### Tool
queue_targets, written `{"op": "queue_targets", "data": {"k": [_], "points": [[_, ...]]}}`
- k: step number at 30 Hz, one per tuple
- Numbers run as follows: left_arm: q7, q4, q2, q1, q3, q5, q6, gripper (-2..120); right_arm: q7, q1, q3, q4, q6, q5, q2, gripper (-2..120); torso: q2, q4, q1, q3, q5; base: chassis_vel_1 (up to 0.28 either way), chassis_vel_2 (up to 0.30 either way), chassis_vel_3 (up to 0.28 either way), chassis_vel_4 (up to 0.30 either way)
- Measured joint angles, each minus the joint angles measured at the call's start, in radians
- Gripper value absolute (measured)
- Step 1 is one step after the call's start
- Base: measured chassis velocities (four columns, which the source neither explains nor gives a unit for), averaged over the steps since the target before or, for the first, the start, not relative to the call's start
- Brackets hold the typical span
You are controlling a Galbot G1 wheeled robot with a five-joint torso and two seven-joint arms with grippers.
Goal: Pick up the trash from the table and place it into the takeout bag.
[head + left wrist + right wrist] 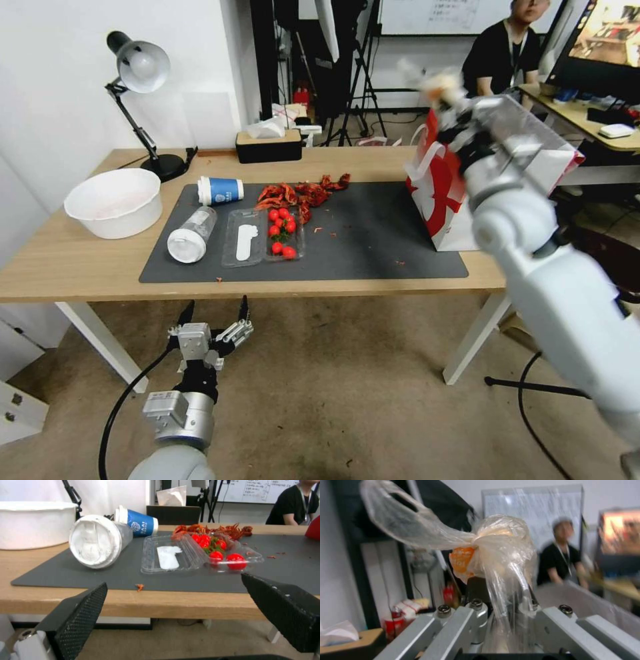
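Small clear wrap (500, 552), knotted round orange scraps, is pinched in the closed right claw (445, 90) above the takeout bag (443, 193), positioned for dropping; left claw (215, 312) is held open in front of the bench (80, 267).

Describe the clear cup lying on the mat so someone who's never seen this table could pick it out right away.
On the light-wood table, look at the dark grey mat, robot's left end. The clear cup lies on its side there, between the white bowl and the clear tray of tomatoes. Unlike the blue-and-white paper cup behind it, it is see-through, its white lid facing the robot.
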Motion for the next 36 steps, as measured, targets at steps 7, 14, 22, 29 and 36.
{"op": "queue_targets", "data": {"k": [7,14,22,29,36], "points": [[0.002,0.006,-0.006,-0.003,0.005,0.009,-0.003,100,0.178,0.112,0.007,-0.051,-0.111,0.172,-0.042,4,0.000,-0.0006,0.000,0.000,0.0004,0.000,0.000,0.000,0.000],[0.003,0.012,-0.002,-0.003,0.013,0.013,-0.004,100,0.471,0.231,-0.003,-0.076,-0.285,0.492,-0.055,9,0.000,-0.0003,0.000,0.000,0.0002,0.000,0.000,0.000,0.000],[0.010,0.009,0.004,0.003,0.019,0.015,0.003,100,0.573,0.256,-0.011,-0.092,-0.328,0.600,-0.051,37,0.000,-0.0002,0.000,0.000,0.0002,0.000,0.000,0.000,0.000],[0.011,0.017,0.005,-0.003,0.026,0.017,0.008,100,0.585,0.222,-0.005,-0.076,-0.333,0.613,-0.076,65,0.000,-0.0002,0.000,0.000,0.0001,0.000,0.000,0.000,0.000],[0.010,0.017,0.004,-0.005,0.029,0.017,0.008,100,0.548,0.191,0.000,-0.066,-0.328,0.553,-0.098,89,0.000,-0.0003,0.000,0.000,0.0001,0.000,0.000,0.000,0.000]]}}
